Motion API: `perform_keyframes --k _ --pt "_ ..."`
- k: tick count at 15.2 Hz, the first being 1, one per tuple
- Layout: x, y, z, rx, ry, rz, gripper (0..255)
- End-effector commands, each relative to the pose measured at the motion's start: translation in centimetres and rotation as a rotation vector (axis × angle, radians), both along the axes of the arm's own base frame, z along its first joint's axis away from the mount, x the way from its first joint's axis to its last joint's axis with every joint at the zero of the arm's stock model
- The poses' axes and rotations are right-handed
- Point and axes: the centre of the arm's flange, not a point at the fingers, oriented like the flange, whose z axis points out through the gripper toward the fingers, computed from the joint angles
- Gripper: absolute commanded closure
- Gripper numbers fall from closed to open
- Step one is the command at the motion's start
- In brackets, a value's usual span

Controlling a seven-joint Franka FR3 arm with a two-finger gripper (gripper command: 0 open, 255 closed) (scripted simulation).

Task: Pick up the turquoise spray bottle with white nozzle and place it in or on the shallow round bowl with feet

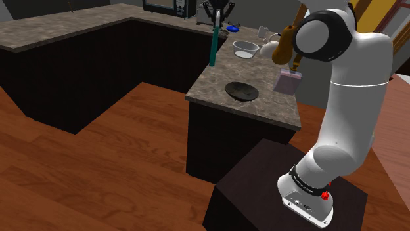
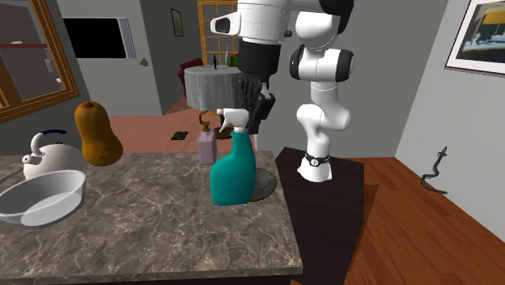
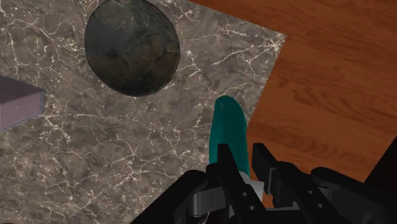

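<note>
Roughly halfway, going by this; grab done, drop-off not yet; grey veined stone countertop (image 3: 127, 159) spread out below the all-black gripper (image 3: 242, 153), brown wood floor (image 3: 331, 76) past its edge. White arm with dark joints (image 1: 355, 85) up off the stand, folded high and stretched out over the counter, hand aimed straight down. Shallow round dark bowl (image 3: 132, 46) sitting on the stone, lower than the gripper and off to one side of it, back toward the stand; nothing in it. Turquoise spray bottle (image 2: 233, 174) hanging straight down from the gripper, close to the counter edge; looks lifted clear of the stone, but can't swear to it from these angles. Small mauve pump bottle (image 2: 207, 146) off to the gripper's left in the wrist view; white nozzle (image 2: 235, 120) right up at the gripper. Black fingers (image 3: 224, 167) clamped on the bottle's top end, one each side; a proper hold, not just hovering. Left to do, probably: swing across until above the bowl, lower, let go; worth watching for a topple, tall bottle in a shallow dish.
</note>
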Motion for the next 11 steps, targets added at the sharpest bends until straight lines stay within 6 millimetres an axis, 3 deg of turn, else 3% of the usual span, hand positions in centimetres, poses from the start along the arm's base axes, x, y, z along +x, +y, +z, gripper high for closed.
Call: perform_keyframes --k 1,11 --pt "-2.5 -0.8 0.9 0.000 0.000 0.000 255" --pt "-14.0 -5.0 5.9 0.000 0.000 0.000 255"
